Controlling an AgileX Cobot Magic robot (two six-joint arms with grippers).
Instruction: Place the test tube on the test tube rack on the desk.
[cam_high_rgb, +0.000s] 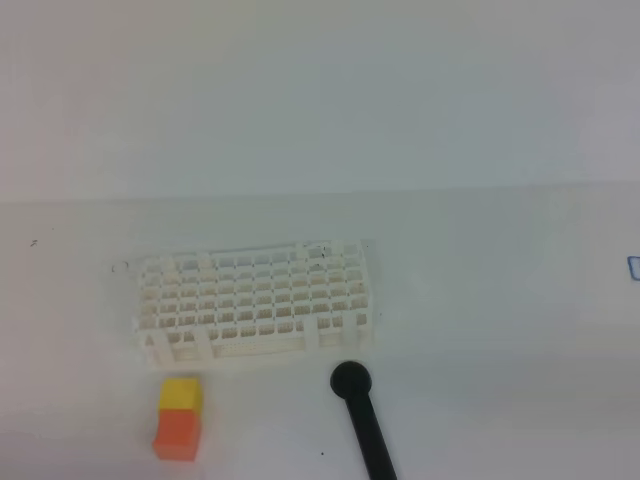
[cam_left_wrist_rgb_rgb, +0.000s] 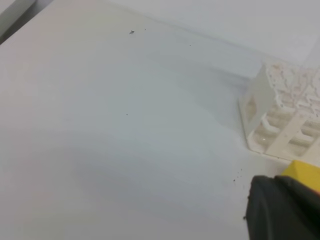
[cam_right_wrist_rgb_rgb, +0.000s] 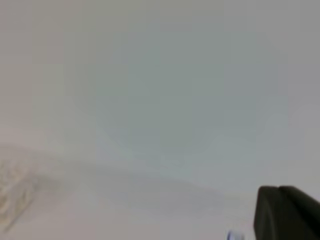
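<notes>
Glass like the test tube, which I cannot spot, looks light, slippery and breakable, so pinch its middle softly; both grippers are closed, holding nothing, with the test tube rack (cam_high_rgb: 255, 298) ahead of them.

In the exterior high view neither arm appears. The left wrist view shows only a dark, blurred piece of the left gripper (cam_left_wrist_rgb_rgb: 282, 210) at its lower right corner; the jaws are closed, though their tips cannot be made out. The right wrist view likewise shows only a dark block of the right gripper (cam_right_wrist_rgb_rgb: 285, 212) in its lower right corner, also out of focus, with the jaws closed. Nothing can be seen held in either gripper. The left wrist camera looks down at an angle toward the counter, the right one mostly level at the wall.
</notes>
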